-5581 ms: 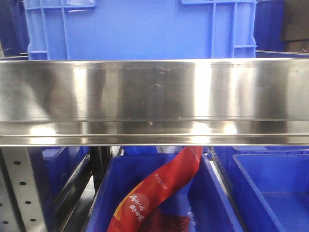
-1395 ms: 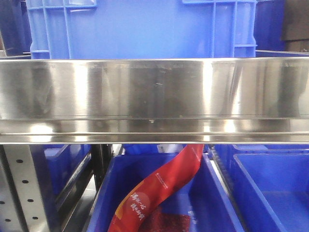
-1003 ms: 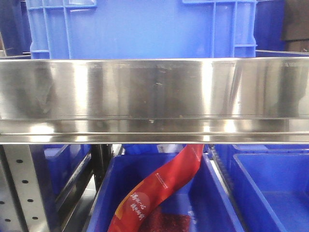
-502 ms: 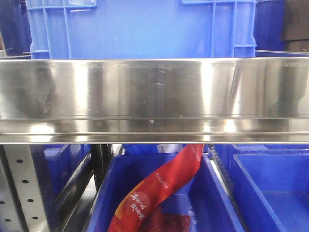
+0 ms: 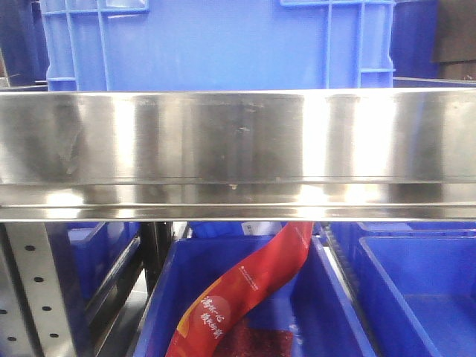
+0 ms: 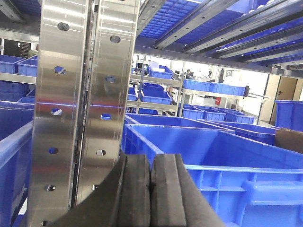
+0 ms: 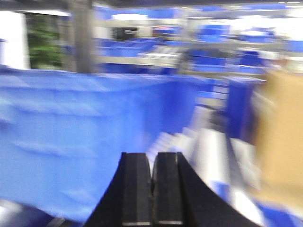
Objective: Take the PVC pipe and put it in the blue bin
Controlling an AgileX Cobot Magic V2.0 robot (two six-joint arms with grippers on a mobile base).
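Nothing's really shifted up front, only the glare on the steel shelf rail [image 5: 238, 149]. Left gripper [image 6: 150, 189] and right gripper [image 7: 152, 189] are both pinched closed, empty. PVC pipe isn't visible anywhere. Right view's smeared, so I'd slow down and search below the rail, near the glossy red pouch [image 5: 245, 290] in its ribbed blue bin [image 5: 335, 312].

My left fingers [image 6: 137, 191] were matte black, broad flat-faced pads flaring outward into curved shoulders, with a small notch along their inner seam. My right fingers [image 7: 137, 189] looked the same: black, squared at the tips, smooth, though that view was blurred.
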